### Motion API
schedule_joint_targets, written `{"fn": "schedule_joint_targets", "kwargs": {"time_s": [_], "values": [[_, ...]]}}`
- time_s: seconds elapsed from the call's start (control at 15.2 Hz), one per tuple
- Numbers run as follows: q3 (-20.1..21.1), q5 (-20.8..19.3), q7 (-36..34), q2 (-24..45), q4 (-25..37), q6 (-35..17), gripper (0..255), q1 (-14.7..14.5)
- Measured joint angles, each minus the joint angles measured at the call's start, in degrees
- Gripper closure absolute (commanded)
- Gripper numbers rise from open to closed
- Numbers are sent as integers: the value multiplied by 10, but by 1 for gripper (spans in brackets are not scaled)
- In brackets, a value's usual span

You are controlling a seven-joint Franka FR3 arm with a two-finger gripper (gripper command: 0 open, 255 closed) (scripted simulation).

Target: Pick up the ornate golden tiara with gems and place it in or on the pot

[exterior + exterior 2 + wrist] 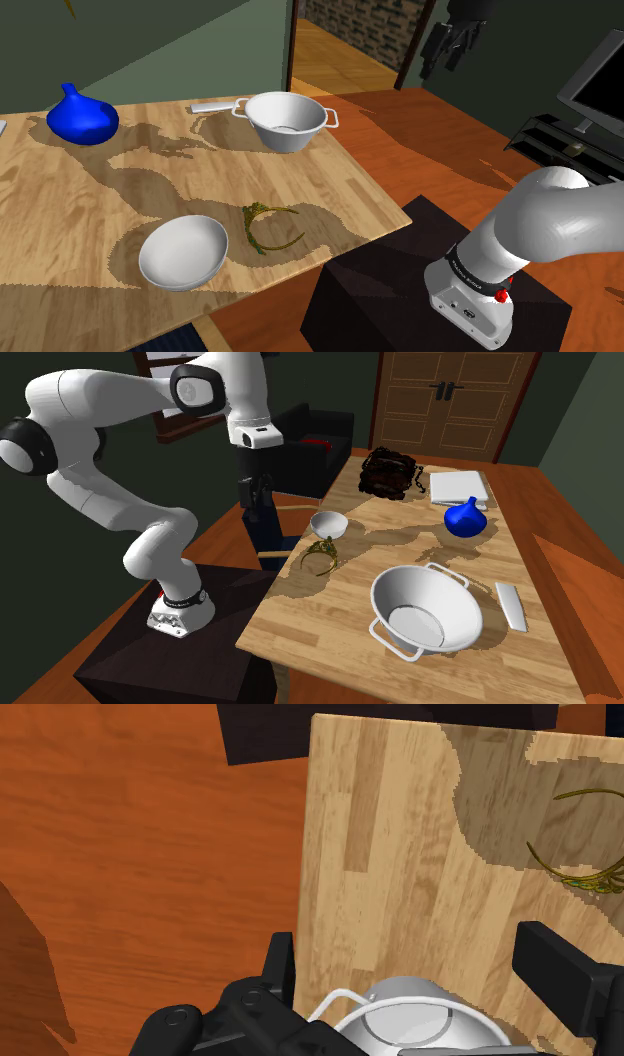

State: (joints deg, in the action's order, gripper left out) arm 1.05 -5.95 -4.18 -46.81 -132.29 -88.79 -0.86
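— on the wooden table (60, 200) in the shoulder view: golden tiara (268, 228) lies flat near the edge closest to the stand (390, 290), just beside a white bowl (183, 251). got the pot?
— yep, white pot (288, 120), two handles, upright at the far side of the table, well apart from the tiara. blue vase (82, 117) toward that view's left, flat pale slab (215, 106) just beside the pot.
— gripper (445, 50) is up high at the top of that view, off the table's side, over the floor (440, 150).
— second exterior view. gripper (258, 502) hangs off the table's side on the white arm (100, 442), carrying nothing.
— tiara (320, 555) sits just beside the bowl (328, 524), close to the table edge that faces the stand (150, 662). pot (428, 610) is nearest the camera, empty.
— vase (466, 518) behind the pot, then a dark brown lumpy thing (390, 472) and a white folded item (460, 485) at the far end.
— wrist view: fingers (282, 966) stand wide apart, jaws released, grasping nothing.
— agreed. pot (405, 1024) shows between them on the table (400, 854), untouched. tiara (585, 854) lies further along the table, out past one finger, apart from the pot.
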Motion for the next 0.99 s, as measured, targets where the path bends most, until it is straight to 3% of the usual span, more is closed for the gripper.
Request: {"fn": "schedule_joint_targets", "kwargs": {"time_s": [0.53,0.99], "values": [[52,37,-62,10,-66,-68,0,-20],[124,80,-141,77,-111,-174,0,-44]]}}
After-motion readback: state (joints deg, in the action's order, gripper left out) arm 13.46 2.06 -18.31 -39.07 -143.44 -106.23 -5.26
